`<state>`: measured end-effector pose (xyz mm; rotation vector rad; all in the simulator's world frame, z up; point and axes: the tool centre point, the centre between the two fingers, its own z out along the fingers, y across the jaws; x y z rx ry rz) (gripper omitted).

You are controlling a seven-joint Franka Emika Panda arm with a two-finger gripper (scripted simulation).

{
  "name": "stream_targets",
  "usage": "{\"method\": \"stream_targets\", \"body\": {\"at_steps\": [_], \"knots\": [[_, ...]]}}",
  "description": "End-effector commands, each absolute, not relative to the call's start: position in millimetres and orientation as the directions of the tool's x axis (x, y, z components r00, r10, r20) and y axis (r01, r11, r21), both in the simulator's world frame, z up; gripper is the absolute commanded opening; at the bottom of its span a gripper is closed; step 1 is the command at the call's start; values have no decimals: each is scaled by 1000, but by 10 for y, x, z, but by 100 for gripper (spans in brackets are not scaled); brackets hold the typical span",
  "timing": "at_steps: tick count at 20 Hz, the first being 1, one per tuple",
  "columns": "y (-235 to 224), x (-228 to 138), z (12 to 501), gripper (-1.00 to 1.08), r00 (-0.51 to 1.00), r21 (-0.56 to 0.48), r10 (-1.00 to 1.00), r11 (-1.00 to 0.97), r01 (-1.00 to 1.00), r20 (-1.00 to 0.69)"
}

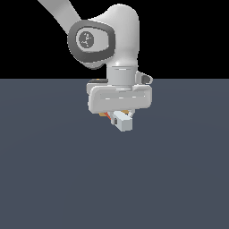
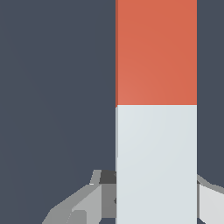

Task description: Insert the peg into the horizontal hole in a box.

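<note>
Far left of the exterior view: just the pale arm link slanting in from the top corner, against black. Below that, plain slate-grey floor (image 1: 49,179), running all the way to the near edge.

Moving toward the middle: big rounded joint housing with a dark grey cap, then the wrist dropping straight down into the wide white hand. Gripper (image 1: 120,115) parked over the floor, about mid-scene, pointing down. Tucked under it, the peg (image 1: 123,121), pale grey-white end poking out toward the near side and slightly to the exterior view's right, with only a sliver of orange-red peeking out behind, under the hand. Looks lifted off the floor, though hard to be sure from this angle.

Wrist view next: left fingertip (image 2: 83,205) in grey, right up against the pale half of the peg (image 2: 156,109), then another light-grey finger on the other side. So, clamped onto the peg on the pale part, narrow gap, peg filling it. Orange-red half stretching away from the fingers, colour change crisp and square across the bar.

Right of the exterior view: more bare grey floor, black above.
</note>
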<state>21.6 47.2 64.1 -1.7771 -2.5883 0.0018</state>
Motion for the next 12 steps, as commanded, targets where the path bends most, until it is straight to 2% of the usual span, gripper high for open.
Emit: {"method": "stream_targets", "body": {"at_steps": [1,7,12], "knots": [[739,272,694,-100,-349,0,937,349,937,0],[1210,383,767,-100,-333,0,943,333,943,0],[1418,446,800,-100,-325,0,946,325,946,0]]}}
